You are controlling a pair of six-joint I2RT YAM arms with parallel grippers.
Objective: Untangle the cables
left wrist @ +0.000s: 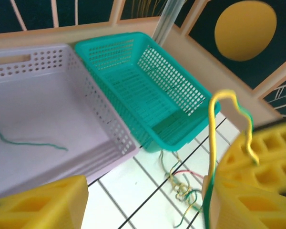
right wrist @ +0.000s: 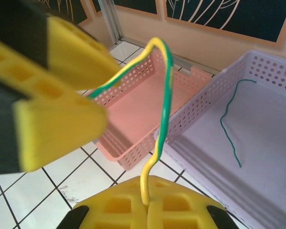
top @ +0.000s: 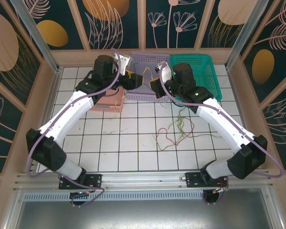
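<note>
1. Right gripper [right wrist: 148,205]: nearest item, at the bottom of its own wrist view. The yellow fingers are pressed together, pinching the yellow-green cable [right wrist: 168,95] where its yellow end enters the seam between them.

2. Yellow-green cable: rises from the right gripper's closed fingers, arches over and runs down into the gap of the left gripper [right wrist: 109,93]. From above it is a short span in the air between the two grippers. In the left wrist view it loops up beside one finger and hangs down past it.

3. Left gripper: fingers stand well apart with the cable passing between them, and they clamp nothing. Whether the cable rests against one pad cannot be told.

4. Green cable [right wrist: 227,124]: one loose strand on the floor of the lilac basket [right wrist: 276,76], below and beyond the two grippers.

5. Remaining cables [left wrist: 183,190]: a tangle of red, yellow and green strands on the white tiled table [top: 119,143], behind the right gripper toward that arm's base.

6. Baskets: lilac basket beneath the grippers. Pink basket [right wrist: 133,152] lies on the left gripper's outer side. Teal basket [left wrist: 171,86] lies on the right gripper's outer side, against the lilac one.
</note>
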